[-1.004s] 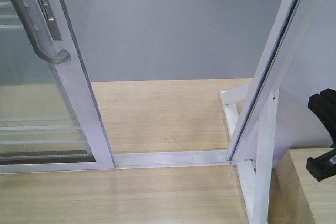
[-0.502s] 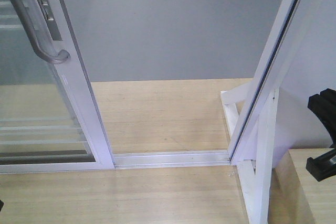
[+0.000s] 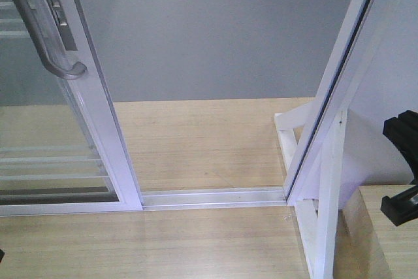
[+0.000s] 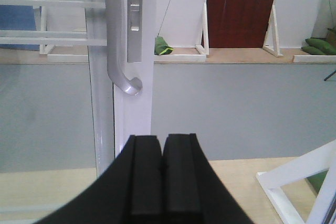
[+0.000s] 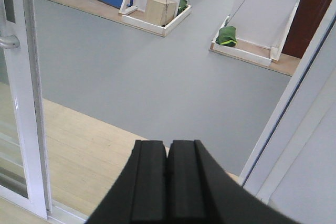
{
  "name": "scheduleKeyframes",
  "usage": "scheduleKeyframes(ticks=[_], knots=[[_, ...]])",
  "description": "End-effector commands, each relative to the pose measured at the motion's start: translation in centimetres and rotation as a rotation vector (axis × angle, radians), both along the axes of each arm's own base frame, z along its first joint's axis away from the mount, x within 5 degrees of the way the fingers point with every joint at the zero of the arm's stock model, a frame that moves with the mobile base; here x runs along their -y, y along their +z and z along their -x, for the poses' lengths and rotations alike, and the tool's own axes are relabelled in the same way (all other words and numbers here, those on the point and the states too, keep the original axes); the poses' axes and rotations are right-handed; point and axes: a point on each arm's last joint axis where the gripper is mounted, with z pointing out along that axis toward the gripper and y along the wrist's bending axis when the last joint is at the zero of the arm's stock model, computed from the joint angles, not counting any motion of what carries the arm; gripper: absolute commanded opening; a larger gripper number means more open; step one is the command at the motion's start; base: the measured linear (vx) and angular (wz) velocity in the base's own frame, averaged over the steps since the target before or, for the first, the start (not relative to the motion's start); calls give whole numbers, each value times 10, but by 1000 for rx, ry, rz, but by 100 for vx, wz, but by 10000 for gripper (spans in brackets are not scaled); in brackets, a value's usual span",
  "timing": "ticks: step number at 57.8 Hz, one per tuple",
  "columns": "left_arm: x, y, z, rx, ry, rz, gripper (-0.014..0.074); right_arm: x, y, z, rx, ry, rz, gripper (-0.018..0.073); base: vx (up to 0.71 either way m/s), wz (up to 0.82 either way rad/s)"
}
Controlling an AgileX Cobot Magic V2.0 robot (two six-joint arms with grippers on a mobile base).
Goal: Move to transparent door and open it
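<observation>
left gripper (image 4: 161, 174) and right gripper (image 5: 168, 182) both closed, holding nothing
transparent door (image 3: 98, 115) stands slid aside at left, its handle (image 4: 119, 51) just ahead of the left gripper.

I see a light wood floor (image 3: 196, 142); a white door track (image 3: 212, 197) crosses it. Grey floor (image 3: 215, 44) lies beyond

I count 1 door (image 3: 98, 135) with 1 handle (image 3: 46, 37) and 1 lock plate (image 4: 135, 17), 1 floor track (image 3: 212, 197), 2 hands (image 4: 161, 174) (image 5: 168, 179), and 1 cardboard box (image 5: 160, 11).
</observation>
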Motion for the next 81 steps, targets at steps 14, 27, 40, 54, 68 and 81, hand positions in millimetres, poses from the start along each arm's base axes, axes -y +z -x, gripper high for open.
scheduleKeyframes(ticks=[14,27,40,54,68,81], knots=[[-2,-1,-1,70,22,26,0,9,-19,26,153,-15,-145,-7,0,0],[-2,-1,-1,70,22,26,0,15,-98,43,121,-38,-350,-7,0,0],[-2,-1,-1,70,22,26,0,19,-101,46,97,-84,-324,-7,0,0],[-2,-1,-1,70,22,26,0,20,-102,45,101,-113,-317,-7,0,0],[-2,-1,-1,70,22,26,0,20,-102,45,98,-113,-317,-7,0,0],[-2,-1,-1,70,22,26,0,20,-102,45,96,-114,-316,-7,0,0]])
